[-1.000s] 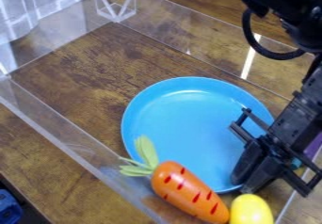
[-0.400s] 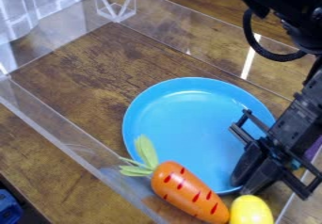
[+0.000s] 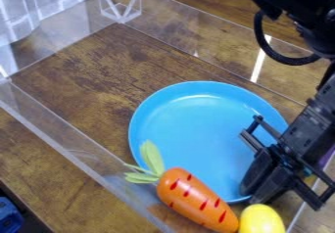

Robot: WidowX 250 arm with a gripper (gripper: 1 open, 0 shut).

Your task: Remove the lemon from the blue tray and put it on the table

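The blue tray lies on the dark wood table, and nothing rests on its blue surface. The lemon is at the bottom edge of the picture, just off the tray's near right rim and beside the carrot. My black gripper comes down from the right, and its fingertips are just behind the lemon. It is not holding the lemon, and the fingers do not hide the fruit's upper part.
An orange carrot with green leaves lies against the tray's near rim, left of the lemon. Clear acrylic walls border the table. A black cable loops down from the arm at upper right.
The gripper and the lemon have hardly moved. The tray has shifted slightly right, and the carrot has hardly moved.
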